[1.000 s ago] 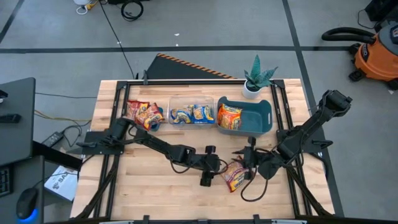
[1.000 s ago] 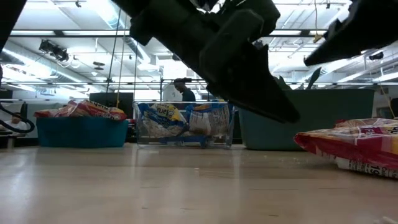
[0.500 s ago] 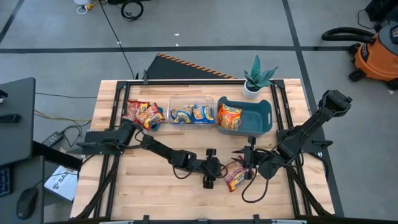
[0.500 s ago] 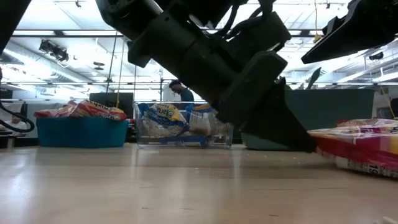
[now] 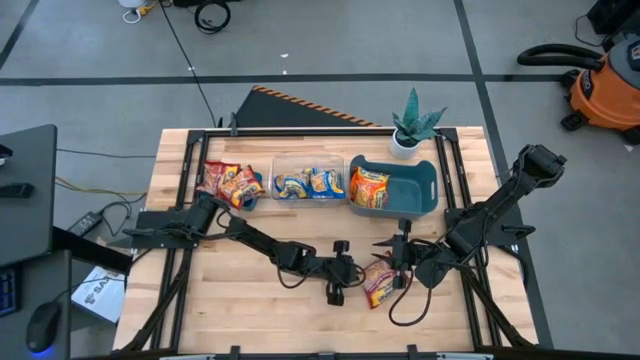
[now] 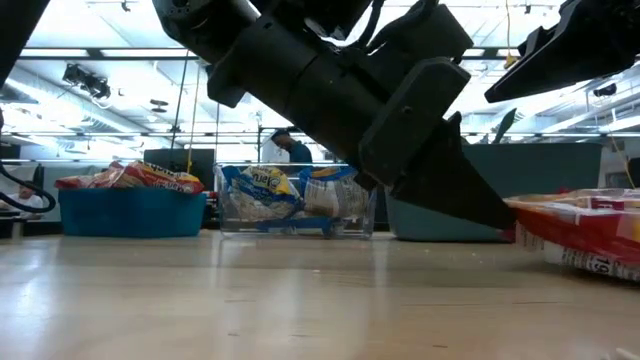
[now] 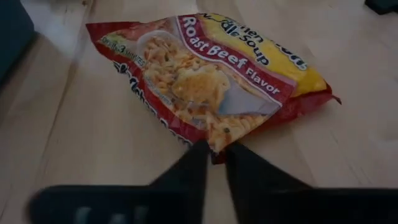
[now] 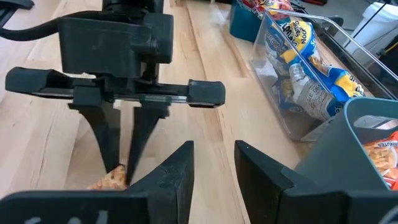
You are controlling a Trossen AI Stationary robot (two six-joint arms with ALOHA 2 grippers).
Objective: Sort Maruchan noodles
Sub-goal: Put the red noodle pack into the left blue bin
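Roast-beef packet [image 6: 590, 232] — cropped (low view).

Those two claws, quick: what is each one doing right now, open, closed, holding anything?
Left gripper: closed on the edge of the red noodle packet lying on the table.
Right gripper: open, holding nothing, just beside it.

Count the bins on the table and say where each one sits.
3, in a row along the table's far side: small teal bin on the left, clear bin in the middle, large teal bin on the right by the potted plant.
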